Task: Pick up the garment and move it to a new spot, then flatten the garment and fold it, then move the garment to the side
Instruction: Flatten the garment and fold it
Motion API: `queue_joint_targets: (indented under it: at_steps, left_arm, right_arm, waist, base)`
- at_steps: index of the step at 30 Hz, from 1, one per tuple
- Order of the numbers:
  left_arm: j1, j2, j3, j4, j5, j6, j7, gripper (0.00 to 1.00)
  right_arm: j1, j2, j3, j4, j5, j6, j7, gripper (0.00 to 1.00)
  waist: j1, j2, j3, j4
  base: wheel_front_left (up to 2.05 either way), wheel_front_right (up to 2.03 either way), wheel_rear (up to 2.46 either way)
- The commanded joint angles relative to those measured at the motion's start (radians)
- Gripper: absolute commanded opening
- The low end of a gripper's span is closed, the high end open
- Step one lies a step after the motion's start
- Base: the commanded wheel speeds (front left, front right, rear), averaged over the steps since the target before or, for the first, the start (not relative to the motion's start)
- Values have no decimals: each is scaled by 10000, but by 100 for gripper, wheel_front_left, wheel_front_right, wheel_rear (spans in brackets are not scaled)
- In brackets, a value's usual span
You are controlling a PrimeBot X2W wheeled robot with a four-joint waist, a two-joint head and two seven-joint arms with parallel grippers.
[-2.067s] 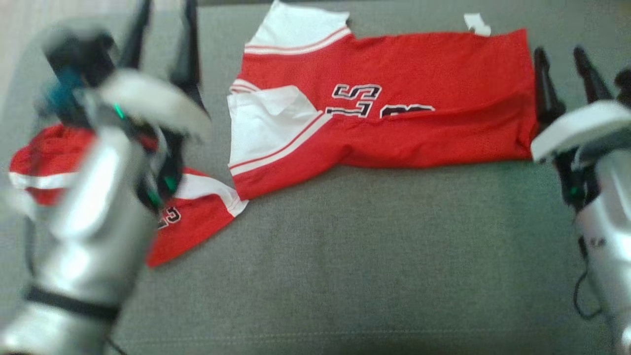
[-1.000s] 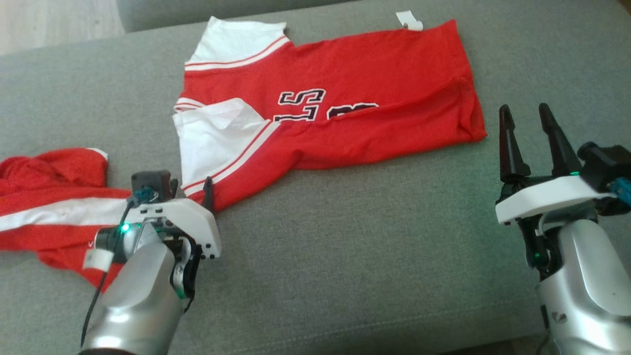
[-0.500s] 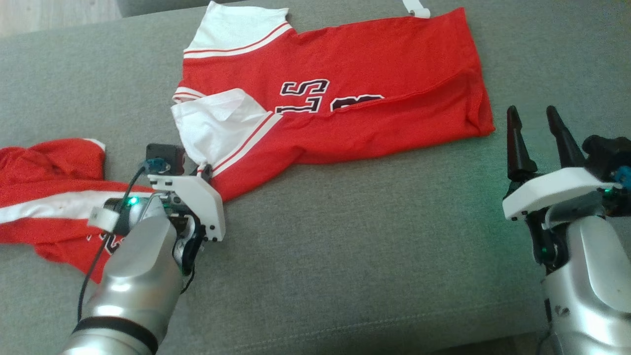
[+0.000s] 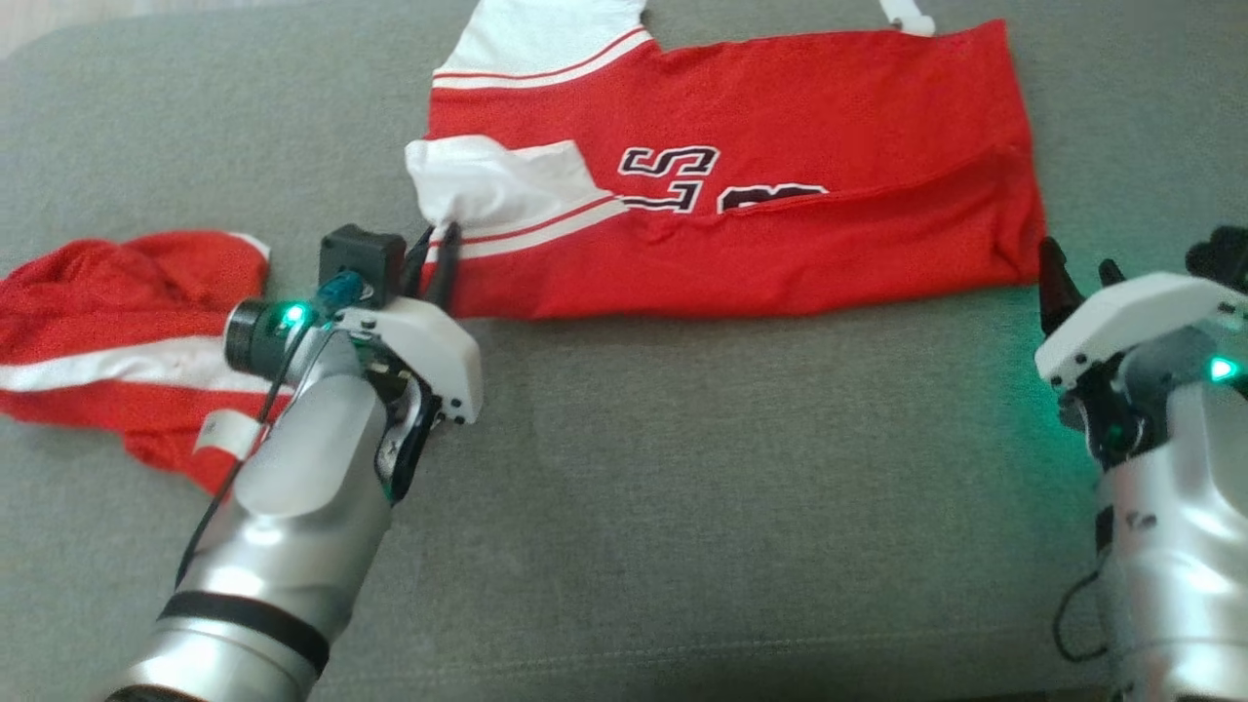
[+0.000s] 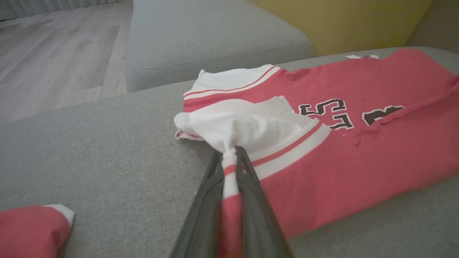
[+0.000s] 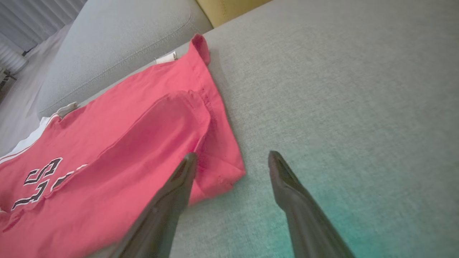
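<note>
Across the far half of the grey cushion (image 4: 682,507): red jersey (image 4: 829,107), folded lengthwise.
Probably handles as light, limp knit: sags, drags, holds no shape; best taken at cuffs and hem corners. Red body, white sleeve (image 4: 487,180) banded red, black white-edged numerals half tucked under the fold. Second red-and-white garment (image 4: 107,283) bunched well apart at left. Left gripper (image 4: 439,244) fingers clamped on the near cuff; right gripper (image 4: 1077,261) fingers spread wide, holding nothing, just beside the hem corner. Small white tag (image 4: 902,15) at the far edge.
</note>
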Motion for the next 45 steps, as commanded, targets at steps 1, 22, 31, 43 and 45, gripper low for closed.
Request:
queue_joint_targets:
  at_steps: [1, 22, 31, 43, 45]
  left_arm:
    - [-434, 181, 234, -444, 94, -35, -124, 0]
    - [-455, 310, -145, -1401, 109, 33, 119, 0]
    - [111, 395, -307, -1290, -20, 2, 151, 0]
    - [1930, 454, -692, -1842, -403, -66, 650, 0]
    - [2292, 511, -786, -2134, -474, -83, 873, 0]
  right_arm:
    - [-690, 131, 65, 26, -187, -7, 120, 100]
    - [-2338, -173, -2114, 2776, -3073, -7, 100, 0]
    - [-2336, -69, -2013, 3343, -2702, -7, -282, 0]
    - [-880, -795, -1026, 3437, -1042, -7, 610, 0]
    - [-554, -923, -724, 3212, -640, -7, 952, 0]
  waist:
    - [0, 0, 124, 171]
    - [0, 0, 718, 630]
    - [0, 0, -133, 255]
    - [0, 0, -2149, 9]
    - [0, 0, -2363, 5]
  base:
    - [0, 0, 0]
    - [0, 0, 0]
    - [0, 0, 0]
    - [0, 0, 0]
    - [0, 0, 0]
